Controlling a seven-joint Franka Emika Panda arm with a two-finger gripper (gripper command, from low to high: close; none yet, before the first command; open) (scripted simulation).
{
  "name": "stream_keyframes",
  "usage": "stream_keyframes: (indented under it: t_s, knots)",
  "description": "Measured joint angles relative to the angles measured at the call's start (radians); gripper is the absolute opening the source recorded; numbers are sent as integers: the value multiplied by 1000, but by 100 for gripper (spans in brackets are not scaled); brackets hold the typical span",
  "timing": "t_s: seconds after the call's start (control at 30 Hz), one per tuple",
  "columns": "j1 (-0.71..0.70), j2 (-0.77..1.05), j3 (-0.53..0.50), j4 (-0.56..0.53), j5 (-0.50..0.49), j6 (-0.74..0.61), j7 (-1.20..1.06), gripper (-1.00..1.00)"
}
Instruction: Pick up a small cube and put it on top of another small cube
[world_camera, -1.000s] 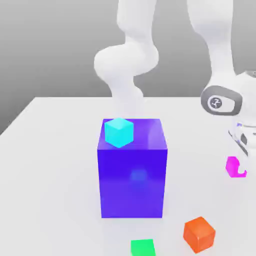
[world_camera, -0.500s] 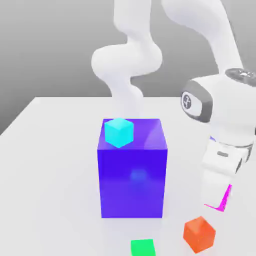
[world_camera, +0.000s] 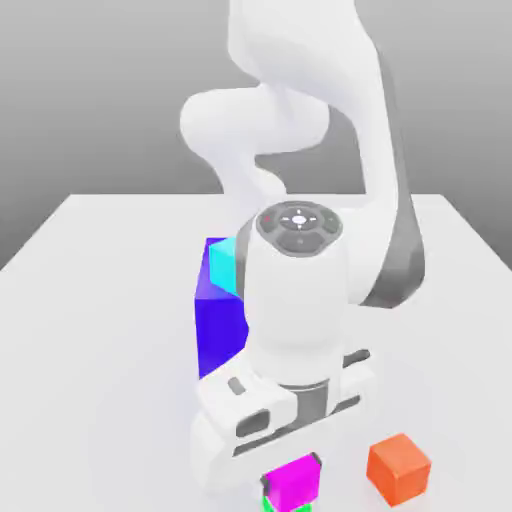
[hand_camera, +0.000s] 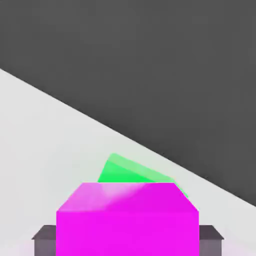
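My gripper (world_camera: 292, 477) is shut on the small magenta cube (world_camera: 294, 481), low over the table's front edge. Its dark fingers (hand_camera: 44, 238) press the magenta cube (hand_camera: 127, 220) from both sides. Just beneath it sits the small green cube (world_camera: 268, 504), of which only slivers show in the exterior view. In the hand view the green cube (hand_camera: 131, 173) peeks out past the magenta cube's upper edge. I cannot tell whether the two cubes touch.
A big blue-purple block (world_camera: 218, 325) stands behind my hand, mostly hidden by the arm, with a cyan cube (world_camera: 222, 262) on top. An orange cube (world_camera: 398, 467) rests on the white table (world_camera: 90, 330), close to the gripper on the exterior view's right.
The arm has swung from the exterior view's right to the front centre, carrying the magenta cube past the orange cube to just above the green cube. It now hides most of the blue block.
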Motion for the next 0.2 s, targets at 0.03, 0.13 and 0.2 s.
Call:
stream_keyframes:
  t_s: [0.03, 0.13, 0.2]
  knots:
    - [0, 0, 0, 0, 0, 0, 0, 100]
    - [3, -15, -6, 0, -7, -14, 5, 100]
    - [14, -78, -22, -4, -34, -71, 24, 100]
